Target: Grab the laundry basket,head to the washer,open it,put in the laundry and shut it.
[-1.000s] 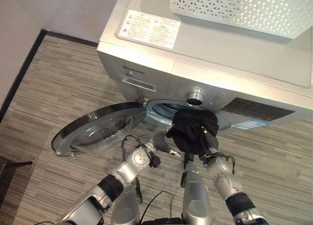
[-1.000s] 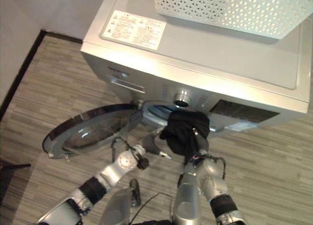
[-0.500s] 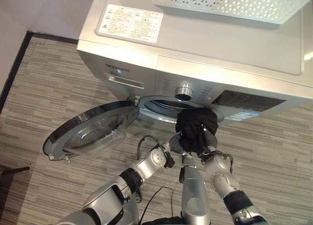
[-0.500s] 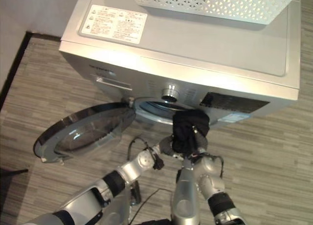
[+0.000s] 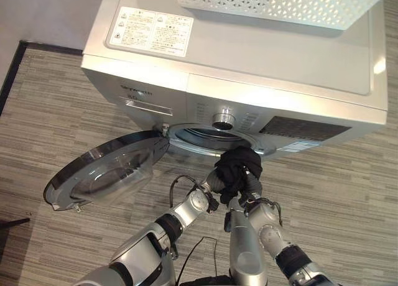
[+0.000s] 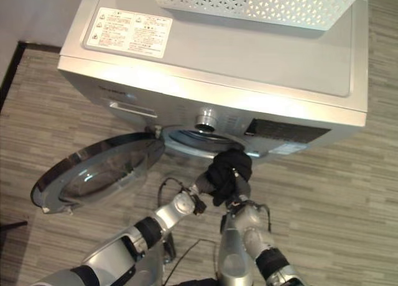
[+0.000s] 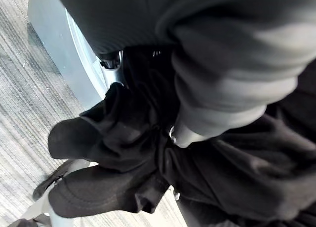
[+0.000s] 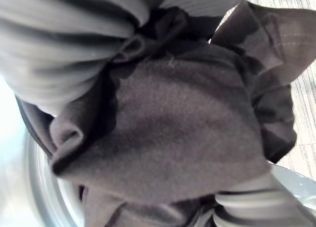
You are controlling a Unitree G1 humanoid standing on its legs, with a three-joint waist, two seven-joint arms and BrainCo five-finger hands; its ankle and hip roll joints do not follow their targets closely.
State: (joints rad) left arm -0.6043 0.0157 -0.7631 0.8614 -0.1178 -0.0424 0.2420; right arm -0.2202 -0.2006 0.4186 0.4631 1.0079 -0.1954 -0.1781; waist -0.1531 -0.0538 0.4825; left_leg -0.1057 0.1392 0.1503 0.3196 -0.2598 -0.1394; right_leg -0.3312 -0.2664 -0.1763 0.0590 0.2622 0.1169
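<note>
Open door (image 5: 102, 169) (basket (image 5: 280, 3) atop washer (image 5: 249, 56)) beside laundry (image 5: 236, 168)

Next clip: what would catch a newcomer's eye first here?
A bundle of black laundry held between both hands, the left hand and right hand, right at the washer's open drum mouth. The round door hangs wide open to the left, and a white basket sits on top of the washer.

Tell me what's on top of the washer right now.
A white perforated laundry basket sits on the washer top, beside a white label sticker. The basket's inside is out of frame, so any laundry left there can't be seen.
</note>
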